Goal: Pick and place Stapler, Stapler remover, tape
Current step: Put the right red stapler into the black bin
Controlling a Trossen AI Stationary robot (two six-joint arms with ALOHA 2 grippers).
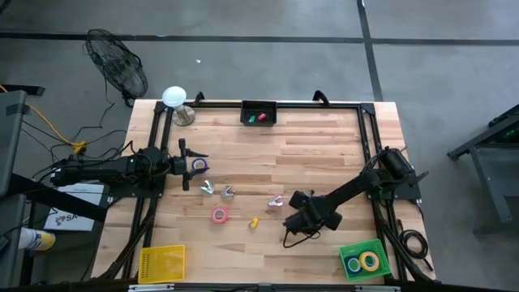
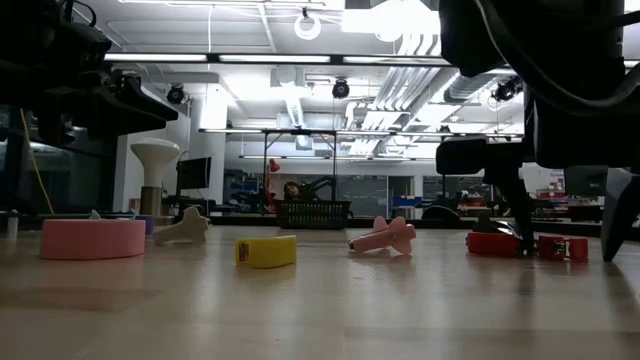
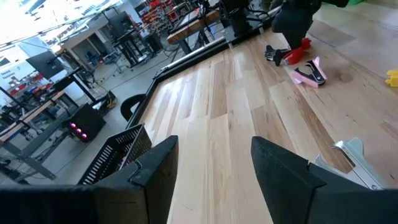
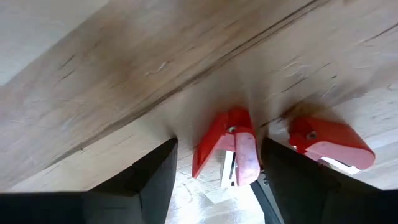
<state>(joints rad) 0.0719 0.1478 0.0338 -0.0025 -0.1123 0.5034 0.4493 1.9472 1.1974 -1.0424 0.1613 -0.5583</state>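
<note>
A red stapler (image 4: 229,148) lies flat on the wooden table (image 1: 324,154), toward its near right; a second red part (image 4: 329,143) shows beside it. My right gripper (image 4: 217,180) points steeply down over it, open, one finger on each side of the nearer red part (image 2: 525,244). My left gripper (image 1: 188,154) waits open at the table's left, with a purplish tape roll (image 1: 199,165) just beside it. A pink tape roll (image 1: 219,215) lies flat near the middle. Two silver stapler removers (image 1: 207,188) (image 1: 227,192) and a pink one (image 1: 276,201) lie between the arms.
A small yellow piece (image 1: 253,222) lies near the pink roll. A green basket (image 1: 381,247) at the near right holds yellow and blue tape rolls. A yellow basket (image 1: 162,264) stands near left, a black bin (image 1: 259,113) at the far edge, and a white lamp (image 1: 174,99) far left.
</note>
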